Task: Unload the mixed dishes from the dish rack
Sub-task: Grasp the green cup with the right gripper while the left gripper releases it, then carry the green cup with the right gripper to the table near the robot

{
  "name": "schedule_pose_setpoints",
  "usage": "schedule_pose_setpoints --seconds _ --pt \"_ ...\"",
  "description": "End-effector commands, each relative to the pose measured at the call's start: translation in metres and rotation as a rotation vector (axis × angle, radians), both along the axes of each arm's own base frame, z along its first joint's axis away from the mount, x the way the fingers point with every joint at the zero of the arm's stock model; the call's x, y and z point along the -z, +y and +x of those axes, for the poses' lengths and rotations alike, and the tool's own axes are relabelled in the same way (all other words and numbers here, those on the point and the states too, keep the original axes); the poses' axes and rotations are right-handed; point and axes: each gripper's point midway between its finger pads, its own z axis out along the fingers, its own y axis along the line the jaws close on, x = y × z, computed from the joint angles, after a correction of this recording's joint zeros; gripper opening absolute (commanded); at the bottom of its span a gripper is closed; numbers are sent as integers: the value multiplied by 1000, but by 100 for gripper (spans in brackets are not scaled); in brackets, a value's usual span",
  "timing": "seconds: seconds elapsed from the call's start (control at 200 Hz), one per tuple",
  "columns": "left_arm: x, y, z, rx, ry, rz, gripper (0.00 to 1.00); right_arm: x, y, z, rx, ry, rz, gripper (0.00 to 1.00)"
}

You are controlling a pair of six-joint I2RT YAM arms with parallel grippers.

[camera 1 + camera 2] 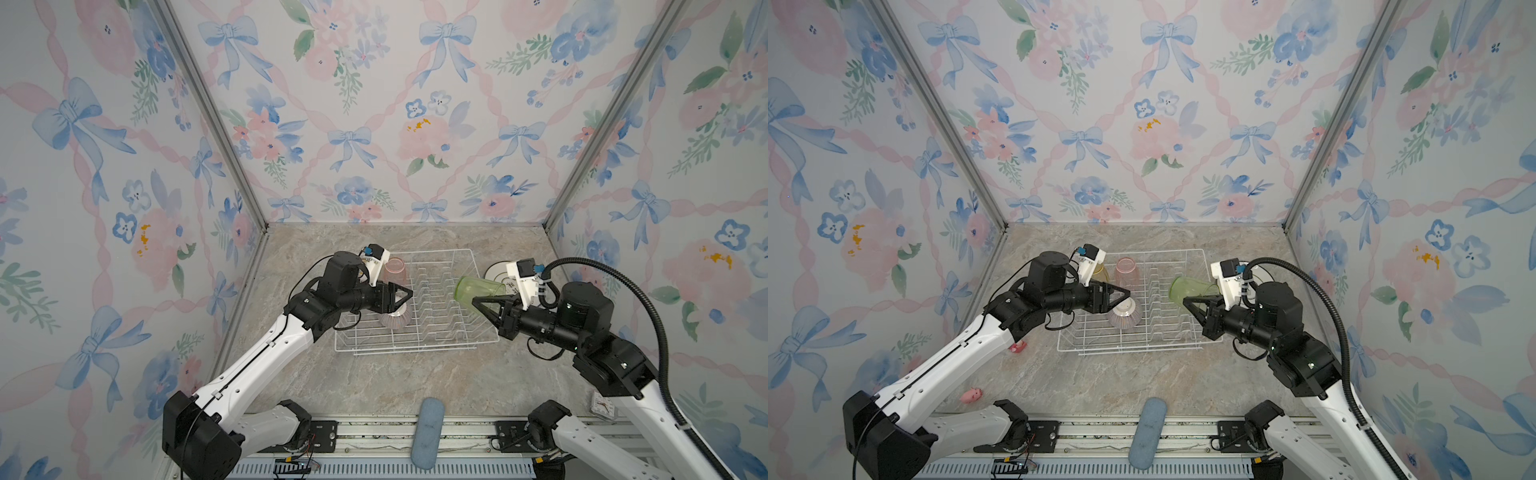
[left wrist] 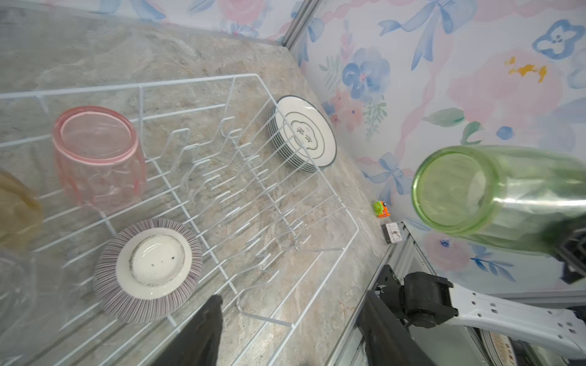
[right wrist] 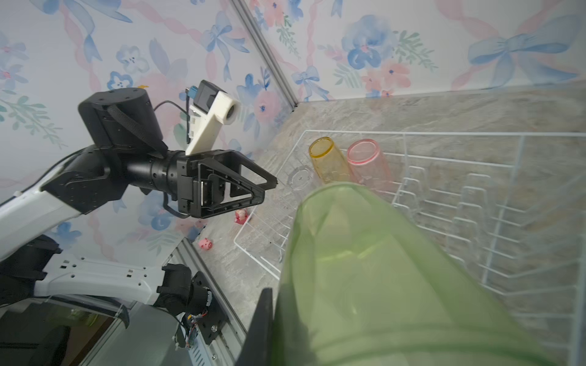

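Observation:
The white wire dish rack [image 1: 415, 351] [image 1: 1142, 349] stands mid-table. My right gripper [image 1: 473, 300] is shut on the green tumbler [image 1: 478, 289] [image 3: 380, 269], held tilted in the air over the rack's right side; one finger [image 3: 263, 323] shows beside it. My left gripper [image 1: 409, 296] [image 2: 291, 298] hangs open just above the upturned pink-striped bowl [image 1: 397, 320] [image 2: 149, 272], holding nothing. Upturned pink [image 2: 98, 155], yellow [image 3: 329, 161] and clear [image 3: 299, 177] tumblers stand in the rack's left part. A stack of white plates [image 2: 304, 136] [image 1: 498, 272] lies on the table right of the rack.
A blue pad [image 1: 428, 432] lies on the front rail. Two pink pig toys [image 1: 971, 395] [image 1: 1017, 347] lie at the left, a small clock [image 1: 602, 405] and an orange-green toy [image 2: 380, 209] at the right. Flowered walls close in three sides.

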Motion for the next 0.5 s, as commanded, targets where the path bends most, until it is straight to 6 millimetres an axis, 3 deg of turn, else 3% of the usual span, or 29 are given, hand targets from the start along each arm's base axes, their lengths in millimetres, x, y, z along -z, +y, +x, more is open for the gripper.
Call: schedule_pose_setpoints --seconds 0.0,0.18,0.26,0.37,0.495 --pt "17 37 5 -142 -55 273 65 65 -52 -29 100 158 -372 0" --pt "46 74 9 -275 -34 489 66 103 -78 -64 144 299 -555 0" --pt "58 81 9 -293 -18 534 66 119 -87 -75 164 346 -627 0" --pt "66 87 9 -311 -12 566 68 137 -87 -83 170 397 -695 0" --pt "72 93 11 -324 -6 585 68 162 -74 -88 140 451 -762 0"
